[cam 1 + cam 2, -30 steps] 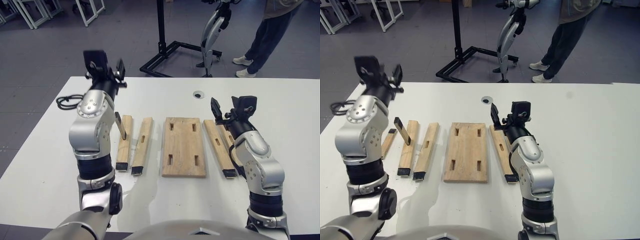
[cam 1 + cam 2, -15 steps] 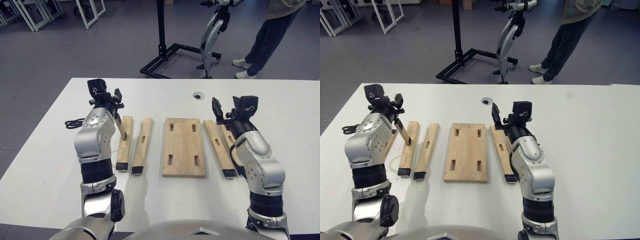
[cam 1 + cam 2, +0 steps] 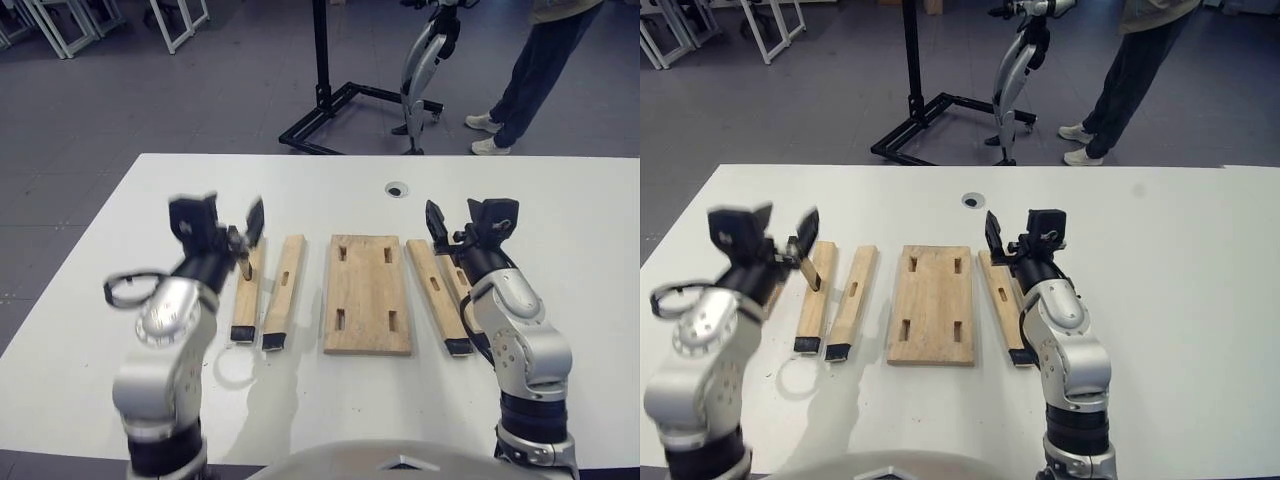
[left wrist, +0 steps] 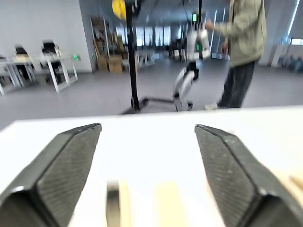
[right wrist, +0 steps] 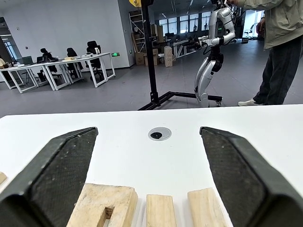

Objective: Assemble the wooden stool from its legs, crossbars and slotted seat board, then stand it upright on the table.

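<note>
The seat board (image 3: 367, 293) lies flat mid-table, slots up, with the left legs (image 3: 283, 288) side by side on one flank and the right legs (image 3: 433, 280) on the other, all apart from it. The left gripper (image 3: 225, 225) hangs released over the far end of the left legs, near a short stick (image 3: 808, 270) tilted there, likely a crossbar; the right gripper (image 3: 465, 222) hangs released over the right legs' far ends. These parts look stiff, light and smooth, so likely slippery: pinch a leg across its narrow width near the middle, clear of the slot
</note>
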Controlling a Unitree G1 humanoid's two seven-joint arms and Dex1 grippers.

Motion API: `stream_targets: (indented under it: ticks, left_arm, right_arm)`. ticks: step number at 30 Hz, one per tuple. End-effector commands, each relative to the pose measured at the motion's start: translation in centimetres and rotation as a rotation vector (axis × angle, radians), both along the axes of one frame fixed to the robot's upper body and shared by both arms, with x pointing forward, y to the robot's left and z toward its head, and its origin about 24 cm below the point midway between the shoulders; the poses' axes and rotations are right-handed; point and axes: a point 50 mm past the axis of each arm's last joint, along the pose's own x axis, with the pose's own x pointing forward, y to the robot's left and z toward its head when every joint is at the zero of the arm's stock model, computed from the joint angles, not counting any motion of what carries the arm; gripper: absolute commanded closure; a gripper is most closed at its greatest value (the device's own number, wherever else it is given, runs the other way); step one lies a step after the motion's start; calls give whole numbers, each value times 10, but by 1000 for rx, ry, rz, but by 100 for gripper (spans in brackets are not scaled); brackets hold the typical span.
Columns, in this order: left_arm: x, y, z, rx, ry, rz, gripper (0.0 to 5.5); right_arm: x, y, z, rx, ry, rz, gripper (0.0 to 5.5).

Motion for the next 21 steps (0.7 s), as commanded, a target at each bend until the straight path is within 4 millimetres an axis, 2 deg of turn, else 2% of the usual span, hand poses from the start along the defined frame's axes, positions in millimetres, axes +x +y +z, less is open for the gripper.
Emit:
stream_targets:
  ticks: [1,6,9,16,21]
  left_arm:
    - [-25,-5,-8,22,41,71,106]
    - [-52,3,-60,25,331,186,104]
    - [-62,7,-82,-17,426,243,104]
    - [-72,17,-118,-40,573,291,104]
    - [-61,21,-124,-33,565,275,104]
  right_arm:
    - [-3,-1,-2,-13,14,-4,153]
    - [-3,1,-3,-19,20,23,153]
    - [-2,2,-3,-23,19,34,153]
    - [-2,4,-2,-24,17,45,153]
    - [-3,5,-3,-19,22,46,153]
